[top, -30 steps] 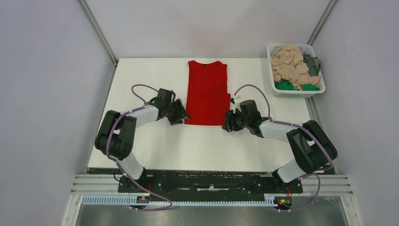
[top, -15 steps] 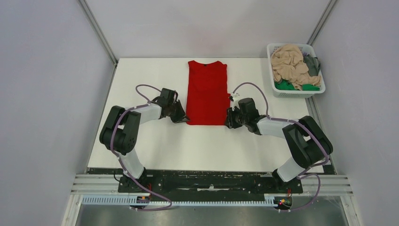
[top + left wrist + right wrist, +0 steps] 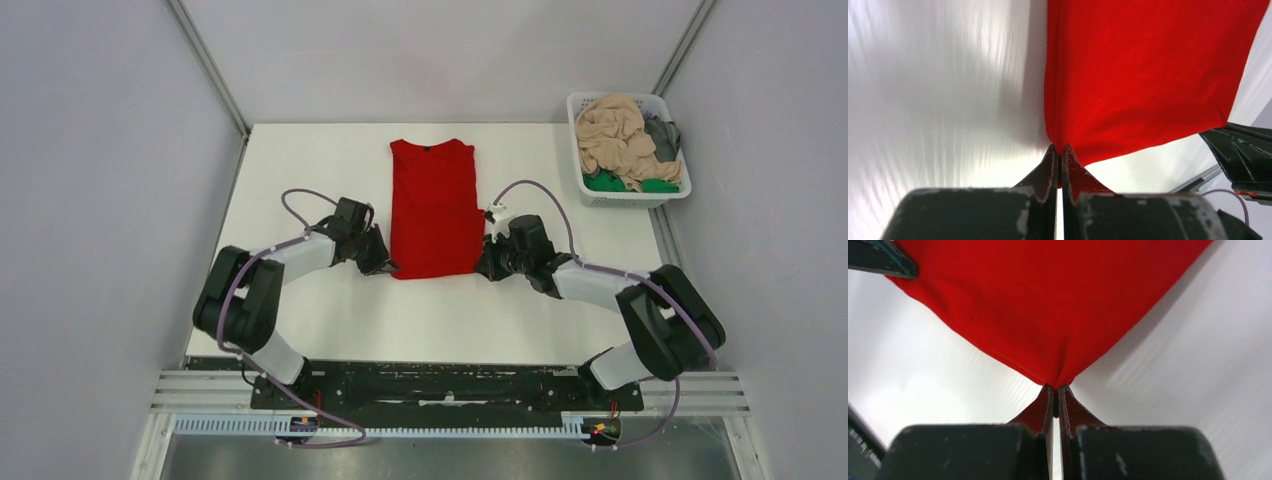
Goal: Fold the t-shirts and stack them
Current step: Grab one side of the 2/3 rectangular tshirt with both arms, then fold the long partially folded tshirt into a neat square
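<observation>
1. The red t-shirt (image 3: 432,205) lies flat in the middle of the white table (image 3: 330,160) as a long narrow strip. Its collar is at the far end and its hem at the near end.
2. The left gripper (image 3: 385,266) has its jaws pressed together on the near left hem corner. The right gripper (image 3: 483,268) pinches the near right corner the same way. In both wrist views the cloth puckers into the tips.
3. The step in hand looks like the crosswise fold, carrying the hem toward the collar.
4. Raise both corners together, at one height and pace, so the hem edge stays straight.
5. Hold the grippers as far apart as the strip is wide. Closer and the middle sags; wider and the side folds may pull open.
6. Lay the hem squarely on the far end, and release only once the cloth rests.
7. Each pinch sits at the very corner tip, so a lower layer could slip out.
8. The peach-beige shirt (image 3: 612,135), dark grey shirt (image 3: 664,135) and green shirt (image 3: 605,182) wait crumpled in the white basket (image 3: 630,199), far right.
</observation>
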